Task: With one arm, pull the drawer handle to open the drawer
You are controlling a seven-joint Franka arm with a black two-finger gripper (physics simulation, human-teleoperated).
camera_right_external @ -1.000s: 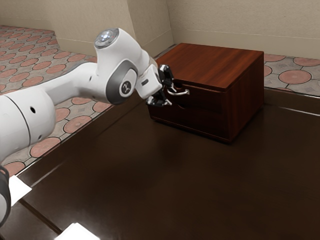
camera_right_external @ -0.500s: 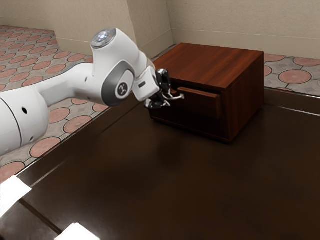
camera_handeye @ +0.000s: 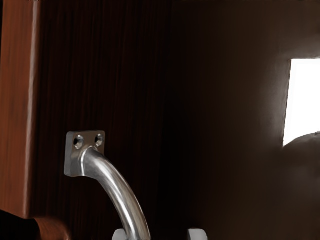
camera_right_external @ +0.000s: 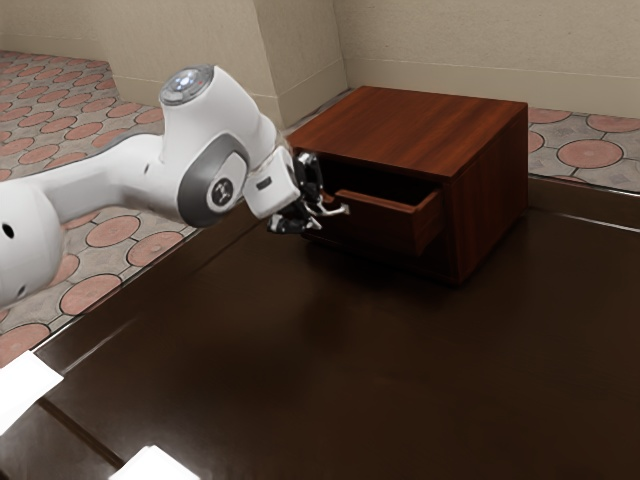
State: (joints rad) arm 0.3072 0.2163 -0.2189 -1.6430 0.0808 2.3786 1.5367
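A dark red wooden cabinet stands at the back of the dark table. Its upper drawer juts out of the cabinet front toward the exterior view's left. A curved silver handle is fixed to the drawer front. My black gripper is open around that handle, one finger above it and one below. In the wrist view the handle arcs from its screwed mounting plate down toward my hand, against the dark drawer front.
The dark glossy table stretches in front of the cabinet. White paper sheets lie at its near left corner. Tiled floor and beige walls lie beyond the table edge.
My hand has moved toward the exterior view's left with the handle, and the drawer has slid out of the cabinet from nearly shut to well open.
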